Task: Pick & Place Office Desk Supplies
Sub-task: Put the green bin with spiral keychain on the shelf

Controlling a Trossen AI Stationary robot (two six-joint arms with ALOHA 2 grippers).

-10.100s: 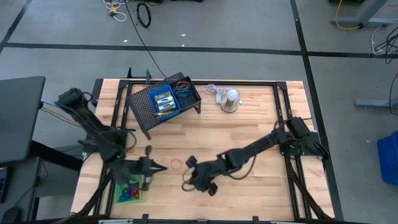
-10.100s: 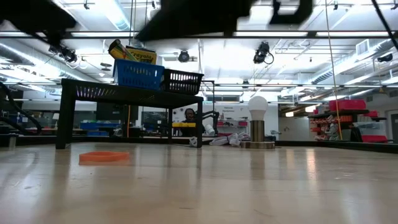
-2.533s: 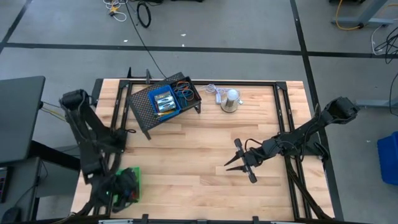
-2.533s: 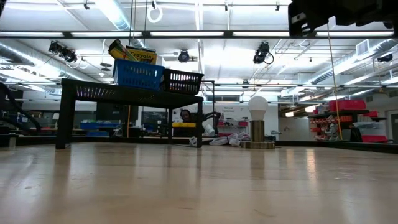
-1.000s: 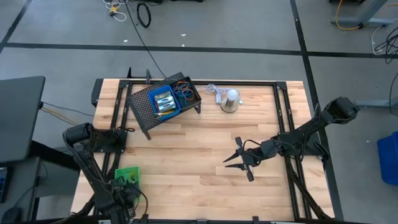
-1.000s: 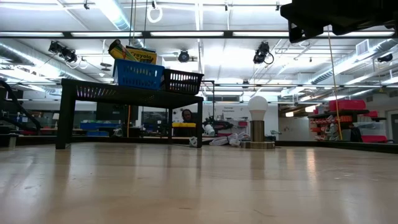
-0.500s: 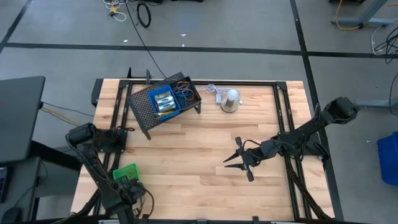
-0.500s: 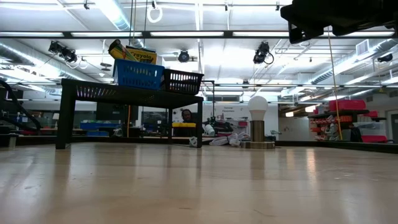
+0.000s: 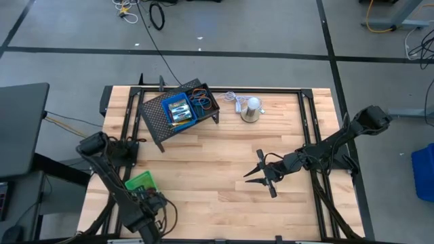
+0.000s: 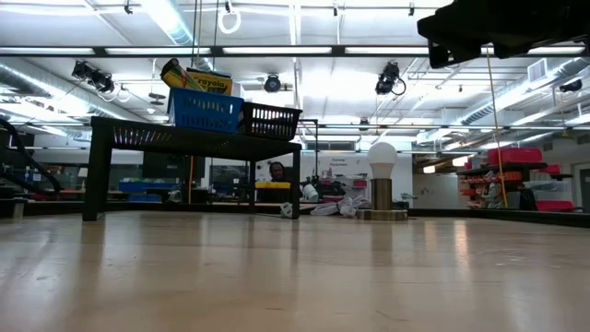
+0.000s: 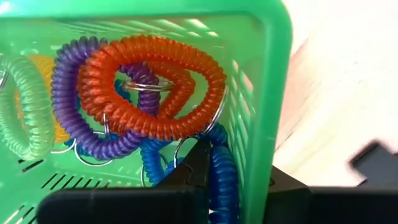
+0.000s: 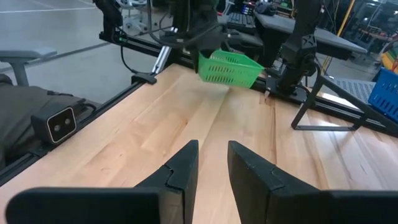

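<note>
Two dark arms, blk throughout.

Left arm (image 9: pixel 108 169): matte blk links w/ rounded bulky joint housings, thin blk cables looped by its wrist at approx 7 o'clock of the table. Right arm (image 9: pixel 325 149): same blk build, slim jointed links, fat rounded joint at approx 3 o'clock, cable running along forearm. Right gripper (image 12: pixel 211 163): two flat blk fingers, wedge-tipped, stepped notch on inner faces, mounted on a wide blk bar. Left gripper (image 11: pixel 205 168): blk pointed fingertip, matte bar beneath. No markings legible.
</note>
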